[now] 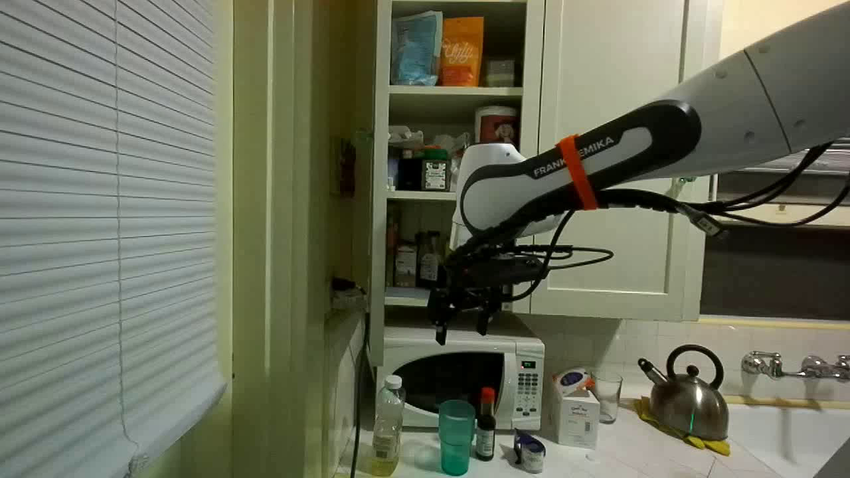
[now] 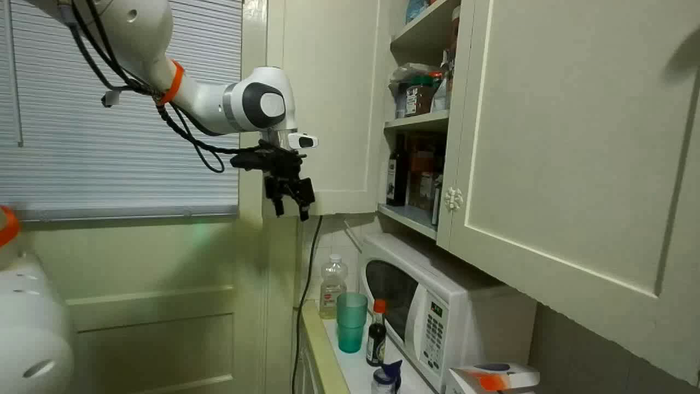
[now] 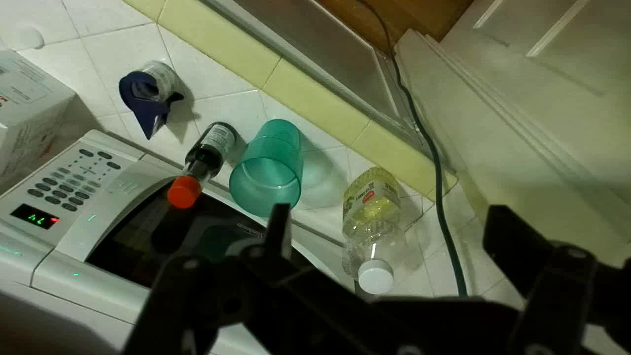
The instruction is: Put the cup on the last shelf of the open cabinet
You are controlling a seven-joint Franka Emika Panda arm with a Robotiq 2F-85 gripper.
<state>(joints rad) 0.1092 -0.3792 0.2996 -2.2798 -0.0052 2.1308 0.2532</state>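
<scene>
The teal-green cup point(image 1: 457, 438) stands upright on the counter in front of the microwave; it also shows in an exterior view point(image 2: 351, 323) and the wrist view point(image 3: 268, 167). My gripper point(image 1: 462, 328) point(image 2: 291, 212) point(image 3: 388, 219) is open and empty, pointing down, well above the counter and the cup. In the wrist view the cup lies beyond the left fingertip, which overlaps its rim. The open cabinet point(image 1: 533, 60) hangs above the microwave. Its last shelf point(image 1: 406, 299) point(image 2: 409, 219) holds dark bottles and boxes; the arm partly hides it in an exterior view.
A clear oil bottle point(image 3: 372, 217) and a red-capped sauce bottle point(image 1: 486, 431) flank the cup. A small jar point(image 1: 530, 451), white box point(image 1: 575, 417), microwave point(image 2: 437, 273) and kettle point(image 1: 690, 405) are nearby. A dark cable point(image 3: 438, 162) hangs by the wall. The cabinet door point(image 2: 333, 109) stands open.
</scene>
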